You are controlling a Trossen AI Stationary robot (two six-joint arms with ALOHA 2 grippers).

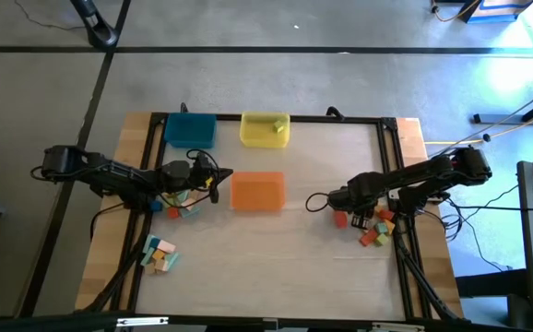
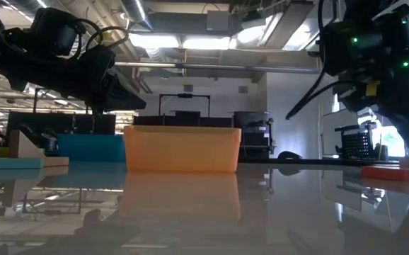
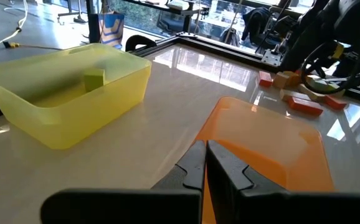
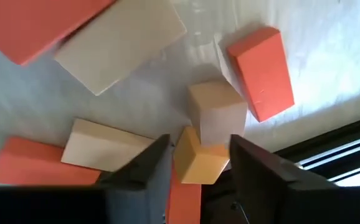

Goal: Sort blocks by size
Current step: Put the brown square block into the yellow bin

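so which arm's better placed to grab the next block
Probably the right. The right gripper hangs open straight over the right-hand pile, its fingers either side of a small yellow-orange block. The left gripper is shut and empty, pointing at the orange tray, not at any block.

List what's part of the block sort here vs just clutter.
Job:
- blocks by right gripper
- blocks by left gripper
- front-left blocks
- yellow tray, green block inside
- blue tray
- orange tray

Clutter:
- floor cables

Industrial lab hall: exposed ceiling ducts (image 2: 211,25), strip lights, equipment racks (image 2: 250,134), concrete floor (image 1: 27,111).
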